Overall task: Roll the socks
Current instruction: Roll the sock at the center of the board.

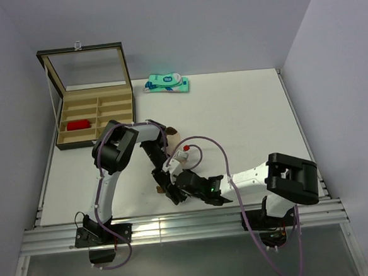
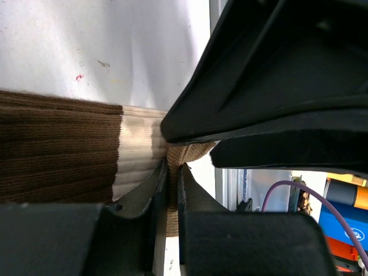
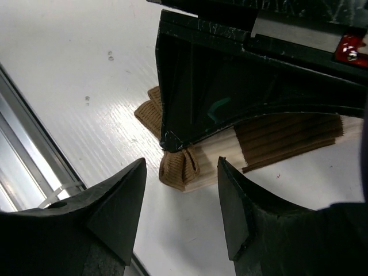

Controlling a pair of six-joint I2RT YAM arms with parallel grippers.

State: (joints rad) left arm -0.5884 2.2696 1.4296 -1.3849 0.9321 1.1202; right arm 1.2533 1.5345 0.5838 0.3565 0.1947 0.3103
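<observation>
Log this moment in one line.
left tool: shut on beige sock | right tool: open, hovering by its bunched end | sock: on table

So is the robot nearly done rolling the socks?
Not nearly. Done: nothing, as the beige sock lies mostly flat, unrolled. In hand: the left gripper pinches its bunched end, with the right gripper open beside it. Left: all the rolling.

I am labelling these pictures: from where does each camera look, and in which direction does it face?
Top external: above and behind the bases, facing down on the table; the left arm and right arm show.
Left wrist: on the left arm, facing along the left pincer, shut on the beige sock.
Right wrist: on the right arm, facing down past the open right pincer.
Shared: both wrist views show the beige sock.
</observation>
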